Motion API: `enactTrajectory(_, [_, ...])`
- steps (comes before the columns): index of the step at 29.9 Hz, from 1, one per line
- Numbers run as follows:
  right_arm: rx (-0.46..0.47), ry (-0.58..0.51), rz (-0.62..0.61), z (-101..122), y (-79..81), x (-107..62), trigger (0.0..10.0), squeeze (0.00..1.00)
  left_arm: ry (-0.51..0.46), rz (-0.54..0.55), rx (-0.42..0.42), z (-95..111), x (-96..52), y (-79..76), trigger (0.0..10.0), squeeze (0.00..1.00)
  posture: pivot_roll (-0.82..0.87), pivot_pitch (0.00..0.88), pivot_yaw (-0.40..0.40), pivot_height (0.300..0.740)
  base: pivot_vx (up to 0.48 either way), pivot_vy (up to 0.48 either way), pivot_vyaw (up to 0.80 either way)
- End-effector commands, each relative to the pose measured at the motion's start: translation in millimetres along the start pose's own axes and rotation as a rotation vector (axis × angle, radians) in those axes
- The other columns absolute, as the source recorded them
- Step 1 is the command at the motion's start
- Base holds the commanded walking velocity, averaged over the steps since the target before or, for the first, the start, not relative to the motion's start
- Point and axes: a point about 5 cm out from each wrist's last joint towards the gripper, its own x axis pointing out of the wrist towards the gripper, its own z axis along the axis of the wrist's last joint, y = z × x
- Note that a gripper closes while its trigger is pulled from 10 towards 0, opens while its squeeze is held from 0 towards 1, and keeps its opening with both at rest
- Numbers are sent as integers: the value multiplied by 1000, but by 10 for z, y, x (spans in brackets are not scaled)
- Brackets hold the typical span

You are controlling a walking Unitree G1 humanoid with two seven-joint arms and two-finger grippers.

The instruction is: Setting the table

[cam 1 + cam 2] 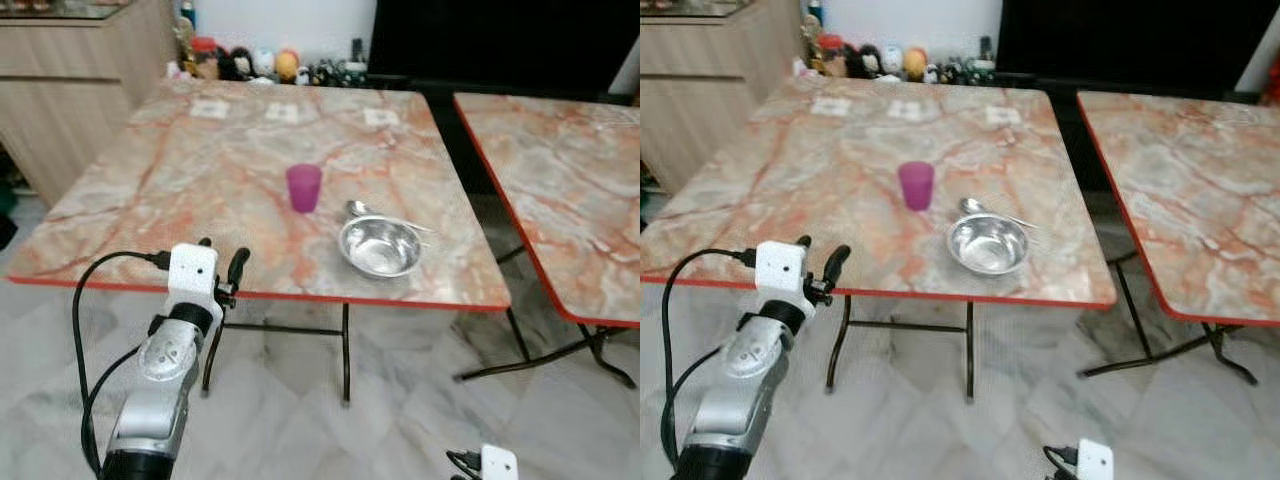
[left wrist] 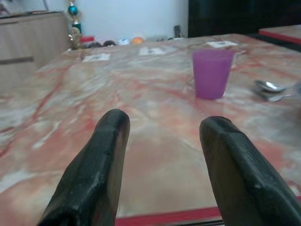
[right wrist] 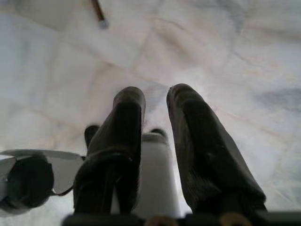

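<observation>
Purple plastic cup (image 1: 304, 187) stands upright on the marble-patterned table (image 1: 150, 190), ahead of the left gripper (image 1: 222, 262) and somewhat to its right, well apart from it. Left gripper is raised at the near red edge of the table, fingers (image 2: 101, 160) spread and empty, pointing across the tabletop. A little nearer than the cup, to the gripper's right lies a steel bowl (image 1: 379, 246), with a spoon (image 1: 385, 215) just behind it, touching or nearly touching the rim; cannot tell which. Right gripper (image 3: 155, 113) hangs low toward the pale tiled floor (image 3: 235, 56), fingers slightly parted with nothing between them, idle. Handling, as a judgement: the cup looks light, stiff and thin-walled, tapered wider at the mouth, so a side pinch at mid-height across the wall should hold; too low and it may tip, too hard and it may flex or squirt out, since smooth plastic is slippery. The bowl looks rigid, light and slick; its rounded wall offers little to a side pinch, so one finger inside and one outside the rim is the better hold. The spoon is thin, flat on the surface, hardest to lift; the handle end gives the only purchase. Three small paper cards (image 1: 283, 113) sit far across the table. A second table (image 1: 560, 190) stands off to the right.
</observation>
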Motion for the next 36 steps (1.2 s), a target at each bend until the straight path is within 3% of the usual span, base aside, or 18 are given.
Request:
enactTrajectory(1, [-7, -18, -32, 72, -123, -4, 10000, 0, -41, -62, -9, 99, 32, -127, 10000, 0, 127, 9, -62, 740, 0, 0, 0])
enactTrajectory(16, [-2, -17, -31, 67, -114, -3, 10000, 0, -49, -59, 15, 122, 33, -112, 10000, 0, 129, 7, -58, 740, 0, -411, 0])
enactTrajectory(36, [-1, -17, -31, 67, -114, -3, 10000, 0, -46, -74, -55, 116, 24, -128, 10000, 0, 131, 8, -61, 740, 0, 0, 0])
